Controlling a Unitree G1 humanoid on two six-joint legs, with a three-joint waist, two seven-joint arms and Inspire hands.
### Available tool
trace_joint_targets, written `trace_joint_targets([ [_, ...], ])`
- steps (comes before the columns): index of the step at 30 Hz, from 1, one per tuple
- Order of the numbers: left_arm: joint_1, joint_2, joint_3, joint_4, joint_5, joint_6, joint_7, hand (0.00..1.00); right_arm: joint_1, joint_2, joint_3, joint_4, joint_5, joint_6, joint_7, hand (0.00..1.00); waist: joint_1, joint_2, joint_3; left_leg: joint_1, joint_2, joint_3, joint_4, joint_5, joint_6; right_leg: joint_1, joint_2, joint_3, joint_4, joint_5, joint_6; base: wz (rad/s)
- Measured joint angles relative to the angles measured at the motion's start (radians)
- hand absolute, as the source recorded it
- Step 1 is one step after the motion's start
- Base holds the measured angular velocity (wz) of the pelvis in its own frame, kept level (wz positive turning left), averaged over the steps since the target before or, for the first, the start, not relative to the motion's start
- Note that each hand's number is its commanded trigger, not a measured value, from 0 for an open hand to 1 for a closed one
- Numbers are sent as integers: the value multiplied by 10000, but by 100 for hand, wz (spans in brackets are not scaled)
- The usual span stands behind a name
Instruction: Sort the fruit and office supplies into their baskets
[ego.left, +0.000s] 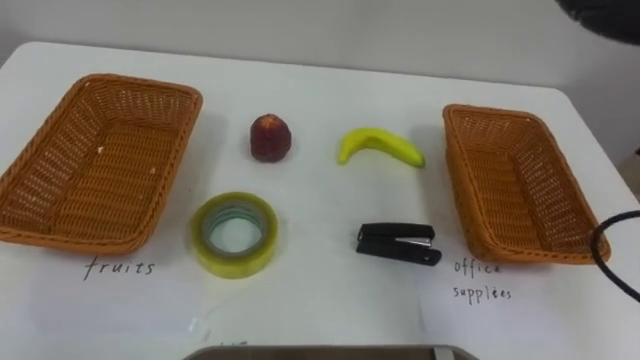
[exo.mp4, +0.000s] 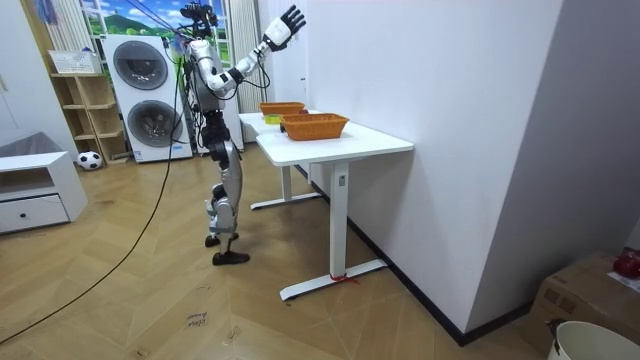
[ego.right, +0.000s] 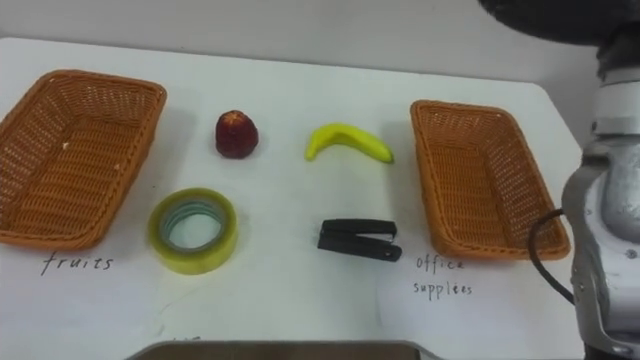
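Note:
On the white table (ego.left: 320, 90) stand two wicker baskets. The left basket (ego.left: 140, 82) has a handwritten fruit label below it, and the right basket (ego.left: 495, 110) an office supplies label; both are empty. Between them lie a red apple (ego.left: 269, 137), a yellow banana (ego.left: 380, 146), a roll of yellow tape (ego.left: 235, 235) and a black stapler (ego.left: 398, 243). My right hand (exo.mp4: 290, 20) is raised high above the table, open with fingers spread and holding nothing. Its forearm (ego.right: 610, 200) rises at the right edge of the right eye view.
I stand at the table's long side, with a white wall (exo.mp4: 430, 90) behind its far side. Two stacked washing machines (exo.mp4: 147, 95), a shelf (exo.mp4: 85, 115) and a ball (exo.mp4: 89, 159) are behind me. A low white cabinet (exo.mp4: 35, 195) stands at the room view's left.

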Motion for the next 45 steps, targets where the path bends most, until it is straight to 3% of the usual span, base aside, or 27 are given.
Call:
trace_joint_targets([
  [5, -146, -17, -93, 0, 4, 4, 2, 0, 0, -6, 344, 228, -34, 489, 1046, 0, 214, -7, -5, -180, 13, -29, 0, -1, -2, -155, 25, -42, -5, 66, -24, 1],
  [17, -68, 189, -91, -179, 236, 69, -294, 0, 3, -27, 619, 287, -420, 614, 2457, 0, 263, -127, -153, -163, 9, -142, 24, 19, -36, -70, 13, -229, -182, 66, -24, 2],
  [25, -203, 273, -115, -166, 255, 69, -475, 0, 33, -21, 1021, 925, -1533, 696, 3429, 0, 316, -61, -100, -20, -4, -252, -5, 19, -36, 68, 9, -225, -175, 69, -19, 1],
  [33, -299, 273, -236, -151, 247, 71, -687, 0, 636, -20, 1374, 1021, -1730, 849, 4383, 0, 518, 65, -20, -98, -9, -337, -8, 21, -37, 53, 43, -248, -142, 85, -43, 1],
  [45, -473, 290, -440, -96, 186, 73, -878, 0, 932, -20, 1603, 1254, -1858, 1032, 5100, 0, 606, 137, -67, -23, -69, -358, -4, 30, -47, 70, 19, -237, -170, 85, -41, 0],
])
